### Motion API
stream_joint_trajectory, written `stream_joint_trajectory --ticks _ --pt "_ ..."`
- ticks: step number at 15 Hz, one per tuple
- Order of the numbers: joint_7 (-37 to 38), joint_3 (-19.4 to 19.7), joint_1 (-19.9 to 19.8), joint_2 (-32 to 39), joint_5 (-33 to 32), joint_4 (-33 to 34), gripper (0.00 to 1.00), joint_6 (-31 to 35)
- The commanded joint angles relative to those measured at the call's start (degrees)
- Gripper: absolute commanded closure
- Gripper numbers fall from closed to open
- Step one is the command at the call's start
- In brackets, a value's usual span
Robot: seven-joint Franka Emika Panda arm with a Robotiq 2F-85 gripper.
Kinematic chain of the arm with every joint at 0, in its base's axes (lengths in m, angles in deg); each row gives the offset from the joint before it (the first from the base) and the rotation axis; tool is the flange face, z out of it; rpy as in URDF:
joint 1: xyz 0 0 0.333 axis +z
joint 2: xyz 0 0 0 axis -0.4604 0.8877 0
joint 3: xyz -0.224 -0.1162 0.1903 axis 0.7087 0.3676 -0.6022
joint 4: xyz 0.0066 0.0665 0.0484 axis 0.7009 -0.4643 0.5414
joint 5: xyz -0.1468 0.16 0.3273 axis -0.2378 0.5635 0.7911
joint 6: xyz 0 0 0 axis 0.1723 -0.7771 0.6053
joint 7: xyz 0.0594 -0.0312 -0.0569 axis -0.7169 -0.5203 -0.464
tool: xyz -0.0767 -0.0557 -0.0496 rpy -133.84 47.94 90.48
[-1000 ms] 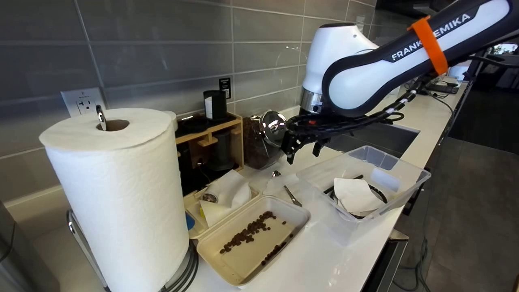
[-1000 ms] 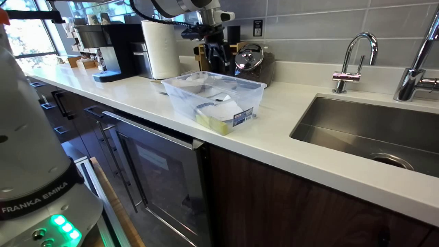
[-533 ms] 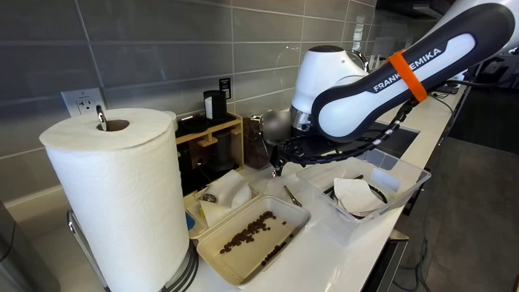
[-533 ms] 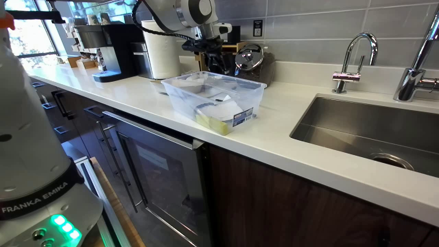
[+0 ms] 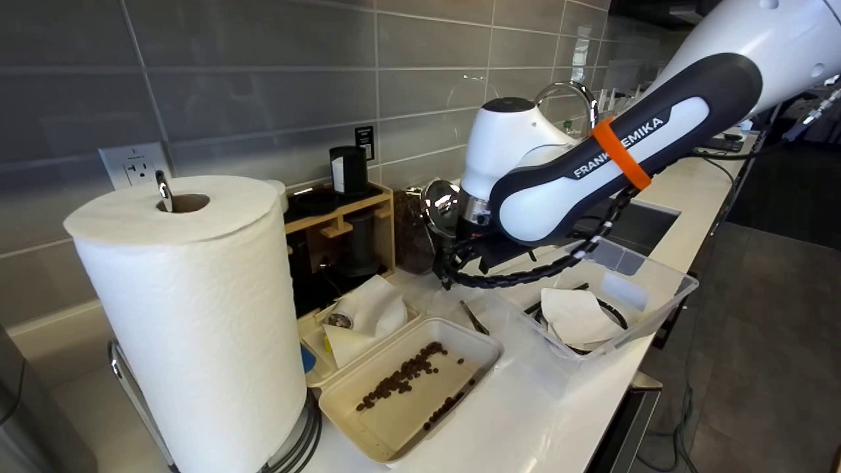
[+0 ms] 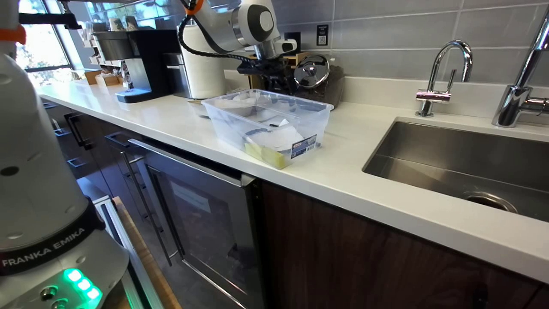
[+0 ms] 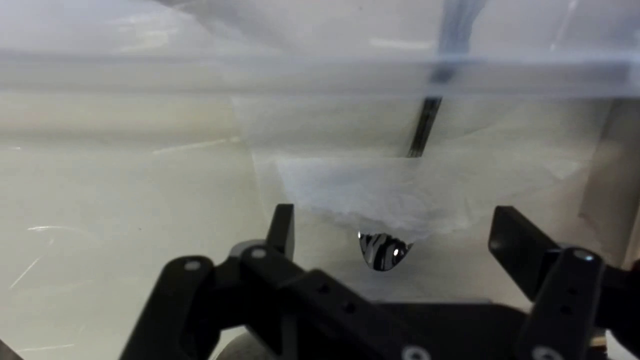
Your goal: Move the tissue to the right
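Note:
A thin white tissue [image 7: 350,185] lies on the counter over a metal spoon in the wrist view. The spoon's shiny bowl [image 7: 384,252] sticks out from one edge and its dark handle [image 7: 425,127] from the opposite edge. In an exterior view the tissue [image 5: 474,299] shows between the food box and the clear bin, partly hidden by the gripper. My gripper [image 7: 395,215] is open and empty, its fingers apart on either side of the spoon bowl and tissue edge. The gripper [image 5: 450,276] is low over the counter; its fingertips are partly hidden by the cable in that view.
A clear plastic bin [image 5: 657,299] holding a paper stands close beside the gripper. An open food box [image 5: 489,338] holds coffee beans, with another crumpled tissue [image 5: 378,312] in its lid. A paper towel roll [image 5: 190,315], wooden organizer [image 5: 387,230] and lidded jar [image 5: 410,243] stand nearby.
The arm has come down, bringing the gripper lower toward the counter beside the bin, slightly toward the food box. It now covers the spoon bowl in an exterior view. The tissue has not visibly moved.

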Motion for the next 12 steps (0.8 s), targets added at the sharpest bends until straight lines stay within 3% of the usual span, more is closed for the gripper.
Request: stream_joint_trajectory --ticks 1,5,10,11,12 --pt "0.19 1.57 1.79 3.99 -0.58 3.74 0.0 0.66" --pt "-0.08 2.22 2.32 6.05 0.18 5.17 0.01 0.52" --pt "-0.2 2.89 2.46 7.17 0.73 6.06 0.14 0.46" --pt "-0.25 2.97 2.45 7.24 0.84 6.18 0.22 0.48" --pt "-0.27 3.02 2.46 7.31 0.92 6.32 0.2 0.43"
